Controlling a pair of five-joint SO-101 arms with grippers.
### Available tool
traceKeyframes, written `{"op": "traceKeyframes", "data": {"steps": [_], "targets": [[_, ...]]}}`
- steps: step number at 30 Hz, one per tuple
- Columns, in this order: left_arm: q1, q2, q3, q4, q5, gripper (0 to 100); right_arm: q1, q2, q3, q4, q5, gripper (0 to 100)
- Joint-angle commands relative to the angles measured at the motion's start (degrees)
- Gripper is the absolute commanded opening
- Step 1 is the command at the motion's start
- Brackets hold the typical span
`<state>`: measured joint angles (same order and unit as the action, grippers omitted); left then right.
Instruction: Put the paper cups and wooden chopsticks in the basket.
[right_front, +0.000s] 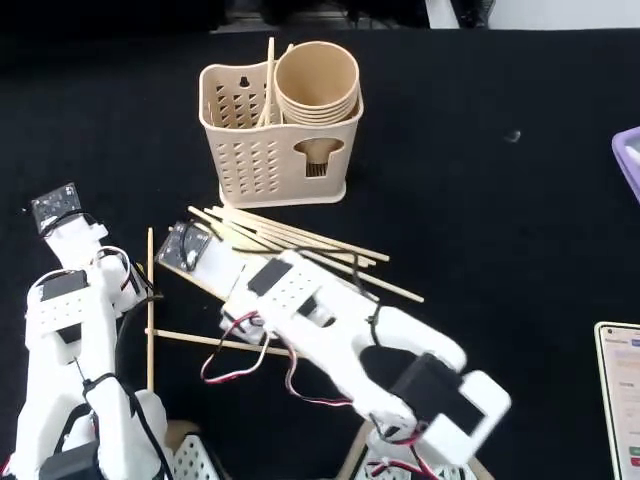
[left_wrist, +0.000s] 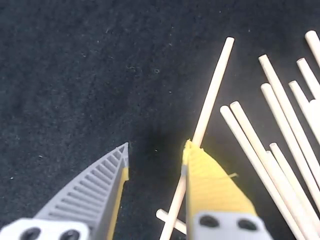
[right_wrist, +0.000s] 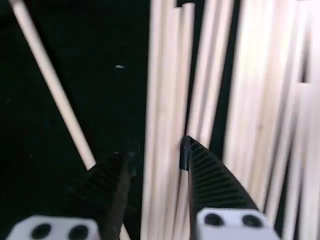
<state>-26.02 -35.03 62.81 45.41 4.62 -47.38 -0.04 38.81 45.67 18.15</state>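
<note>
Wooden chopsticks (right_front: 300, 245) lie in a heap in the middle of the high view, below the basket (right_front: 250, 165) that already holds the cups (right_front: 318, 75). The right gripper (right_wrist: 157, 150) is open over a few of them and might pinch too many, so some could slip out. The left gripper (left_wrist: 155, 147) is open beside a lone chopstick (left_wrist: 210, 85).

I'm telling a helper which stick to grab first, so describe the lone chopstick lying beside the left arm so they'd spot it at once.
From the basket at the back of the black table, come forward to the chopstick pile. Just left of it, by the left gripper, lies the lone chopstick. It alone points straight front to back, apart from the slanting pile.
</note>
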Motion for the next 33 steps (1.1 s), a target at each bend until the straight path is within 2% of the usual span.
{"op": "traceKeyframes", "data": {"steps": [1,4,7,18,25,31,33], "targets": [[-0.66,-0.44,-3.47,-0.18,0.18,18,-0.88,4.26,-3.03,-1.41,-0.53,12.3],[-0.66,-0.44,-3.38,-0.18,0.18,18,-0.53,5.93,-4.88,-0.88,-0.79,9.0],[-0.66,-0.44,-3.38,-0.18,0.18,18,-0.53,5.23,-5.41,-0.26,-0.7,0.7],[-0.66,-0.44,-3.38,-0.18,0.18,18,5.19,-9.19,-5.23,7.65,-0.35,1.1],[-0.66,-0.44,-3.38,-0.18,0.18,18,11.34,-7.43,-5.14,8.79,5.19,1.3],[-0.66,-0.44,-3.47,-0.18,0.18,18,8.53,-0.66,-5.58,7.91,4.75,10.8],[-0.66,-0.44,-3.47,-0.18,0.18,18,7.12,0.22,-5.58,6.95,4.84,11.3]]}}
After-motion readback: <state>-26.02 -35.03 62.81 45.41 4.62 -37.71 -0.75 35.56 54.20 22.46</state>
